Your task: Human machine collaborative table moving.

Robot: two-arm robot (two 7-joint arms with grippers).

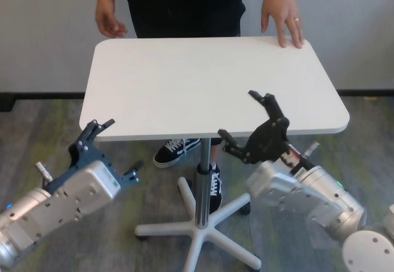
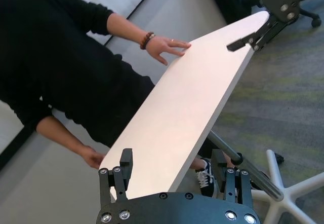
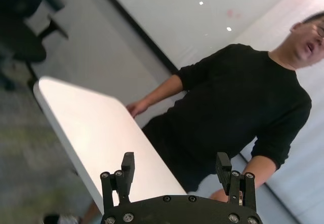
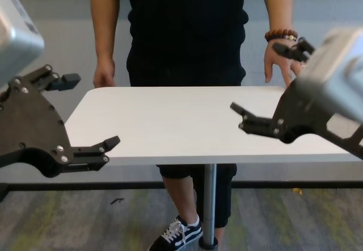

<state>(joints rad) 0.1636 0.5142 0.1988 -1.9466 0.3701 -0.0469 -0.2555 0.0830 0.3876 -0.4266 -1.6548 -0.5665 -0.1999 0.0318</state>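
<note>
Head view shows you the table between the machine and the human, whose hand rests on its far corner. Your left gripper and right gripper straddle the near edge, fingers spread, not clamping.

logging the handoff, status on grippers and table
Both grippers, left and right, open at table near edge, not gripping. Human has one hand on the far edge. Nothing in the way.
</note>
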